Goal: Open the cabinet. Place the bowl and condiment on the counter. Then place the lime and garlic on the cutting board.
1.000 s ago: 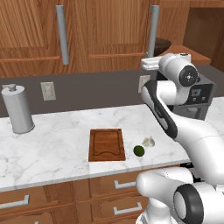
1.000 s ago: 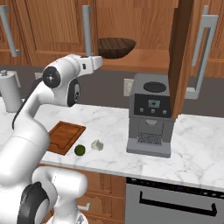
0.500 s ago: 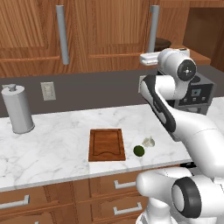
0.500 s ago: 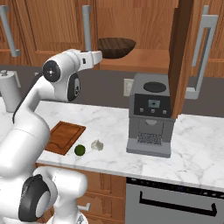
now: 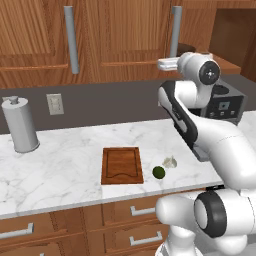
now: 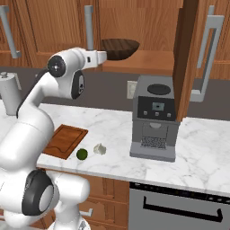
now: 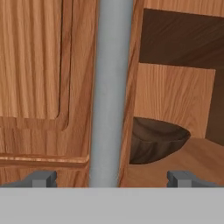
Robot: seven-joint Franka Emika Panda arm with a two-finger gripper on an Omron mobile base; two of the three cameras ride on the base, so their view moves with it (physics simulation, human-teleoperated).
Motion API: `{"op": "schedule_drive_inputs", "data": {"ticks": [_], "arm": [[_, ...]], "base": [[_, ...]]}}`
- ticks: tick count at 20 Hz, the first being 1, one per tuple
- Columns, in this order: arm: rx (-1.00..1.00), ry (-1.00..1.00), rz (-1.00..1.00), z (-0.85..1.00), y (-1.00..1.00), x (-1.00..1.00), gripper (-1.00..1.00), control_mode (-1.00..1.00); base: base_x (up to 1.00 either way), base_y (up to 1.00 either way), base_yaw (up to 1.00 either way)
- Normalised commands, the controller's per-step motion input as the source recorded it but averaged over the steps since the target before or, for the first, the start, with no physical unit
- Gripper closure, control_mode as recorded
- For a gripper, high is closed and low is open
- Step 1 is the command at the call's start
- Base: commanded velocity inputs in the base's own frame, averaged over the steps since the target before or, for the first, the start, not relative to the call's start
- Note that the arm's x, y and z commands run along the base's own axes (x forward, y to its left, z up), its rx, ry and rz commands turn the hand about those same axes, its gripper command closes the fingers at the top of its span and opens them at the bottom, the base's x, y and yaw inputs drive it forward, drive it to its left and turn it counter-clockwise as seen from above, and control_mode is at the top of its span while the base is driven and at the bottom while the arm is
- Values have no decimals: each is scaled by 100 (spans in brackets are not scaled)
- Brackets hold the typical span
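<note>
The cabinet (image 6: 148, 27) has its right door (image 6: 186, 58) swung out. Inside, the dark wooden bowl (image 6: 119, 48) rests on the shelf. My gripper (image 6: 104, 55) is open and empty, held level just in front of the shelf's left end, short of the bowl (image 7: 155, 140). In the hand view the gripper (image 7: 112, 179) faces the closed neighbouring door's grey handle (image 7: 111, 87). On the counter (image 5: 65, 165) lies the cutting board (image 5: 121, 165), with the lime (image 5: 158, 172) and garlic (image 5: 170, 162) just right of it. The condiment is hidden.
A coffee machine (image 6: 152, 119) stands on the counter under the open door. A tall grey cylinder (image 5: 20, 125) with a knob sits at the far left. Drawers (image 5: 145, 212) run below the counter edge, and a dishwasher (image 6: 179, 206) sits at the right.
The hand has risen a little and edged toward the cabinet shelf. The jaws stayed open. Nothing on the counter moved.
</note>
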Motion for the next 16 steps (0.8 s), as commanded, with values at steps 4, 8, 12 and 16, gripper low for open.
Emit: {"op": "schedule_drive_inputs", "data": {"ticks": [4, 8, 12, 16], "arm": [[4, 4, 0, 0, 0, 20, -100, -100], [0, 2, 0, 1, 1, 14, -100, -100], [0, 0, 0, 0, 0, 11, -100, -100], [0, 0, 0, 0, 0, 13, -100, -100]], "base": [[0, 0, 0], [0, 0, 0], [0, 0, 0], [0, 0, 0]]}}
